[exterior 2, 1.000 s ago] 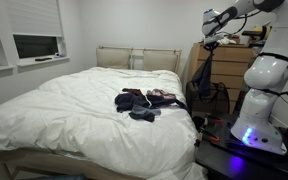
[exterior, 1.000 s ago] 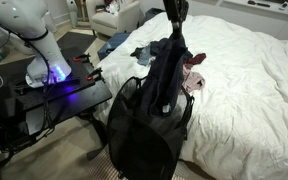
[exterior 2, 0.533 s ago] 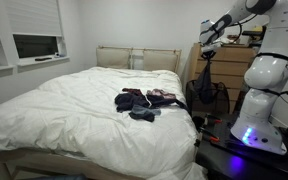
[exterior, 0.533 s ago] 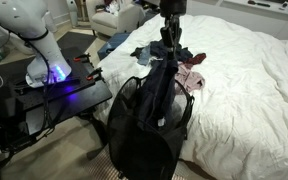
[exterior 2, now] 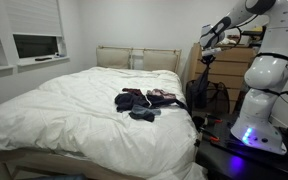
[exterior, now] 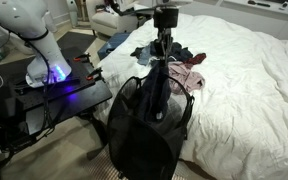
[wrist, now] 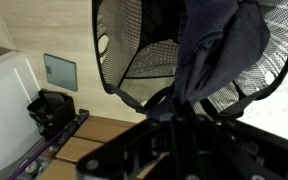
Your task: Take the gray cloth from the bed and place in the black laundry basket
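Note:
My gripper (exterior: 164,42) is shut on the gray cloth (exterior: 158,82), which hangs long and limp straight down into the open top of the black laundry basket (exterior: 134,135). The basket stands on the floor against the side of the bed (exterior: 254,80). In an exterior view the gripper (exterior 2: 206,52) holds the cloth (exterior 2: 204,75) above the basket (exterior 2: 217,98). In the wrist view the cloth (wrist: 216,50) drops from the jaws (wrist: 180,102) into the mesh basket (wrist: 124,45), whose round rim surrounds it.
A pile of clothes, with a pink cloth (exterior: 192,80) and dark garments (exterior 2: 139,101), lies on the white duvet. A blue garment (exterior: 114,42) lies by the bed edge. The robot base (exterior: 46,62) stands on a black table. A wooden dresser (exterior 2: 229,68) is behind the basket.
The gripper has come down with the gray cloth, so more of the cloth now hangs inside the basket.

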`<control>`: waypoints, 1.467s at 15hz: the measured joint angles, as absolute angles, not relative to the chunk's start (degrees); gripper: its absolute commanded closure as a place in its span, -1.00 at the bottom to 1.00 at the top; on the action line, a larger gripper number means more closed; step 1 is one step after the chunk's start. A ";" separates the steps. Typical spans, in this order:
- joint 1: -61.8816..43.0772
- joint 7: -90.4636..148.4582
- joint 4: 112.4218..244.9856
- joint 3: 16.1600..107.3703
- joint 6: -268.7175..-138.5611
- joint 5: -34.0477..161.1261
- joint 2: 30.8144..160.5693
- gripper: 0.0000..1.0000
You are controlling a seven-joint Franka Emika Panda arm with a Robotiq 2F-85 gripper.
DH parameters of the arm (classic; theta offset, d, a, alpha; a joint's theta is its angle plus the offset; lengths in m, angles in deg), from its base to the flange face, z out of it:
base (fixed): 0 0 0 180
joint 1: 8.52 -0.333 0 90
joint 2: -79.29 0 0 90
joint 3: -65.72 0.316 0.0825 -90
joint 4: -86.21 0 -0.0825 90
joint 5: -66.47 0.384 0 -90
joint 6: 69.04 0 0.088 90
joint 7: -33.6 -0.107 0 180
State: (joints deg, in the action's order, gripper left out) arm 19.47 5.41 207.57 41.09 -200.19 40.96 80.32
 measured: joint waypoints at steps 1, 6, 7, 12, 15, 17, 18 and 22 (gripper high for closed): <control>19.48 6.10 207.80 40.85 -200.19 41.40 80.36 0.99; 19.49 8.54 208.43 39.88 -200.19 42.15 80.40 0.02; 19.49 8.77 208.43 39.80 -200.19 42.15 80.40 -0.16; 18.79 11.41 208.48 39.84 -200.67 42.20 80.25 -0.88; 17.54 14.29 208.93 40.33 -202.26 42.29 79.79 -1.00; 16.73 16.18 209.53 40.96 -203.80 42.60 79.27 -1.00; 16.34 17.04 209.94 41.28 -204.63 43.10 78.89 -1.00; 15.32 18.92 211.29 42.06 -205.88 45.36 77.22 -1.00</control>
State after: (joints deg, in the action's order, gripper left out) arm 15.32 18.92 211.29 42.06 -205.88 45.36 77.22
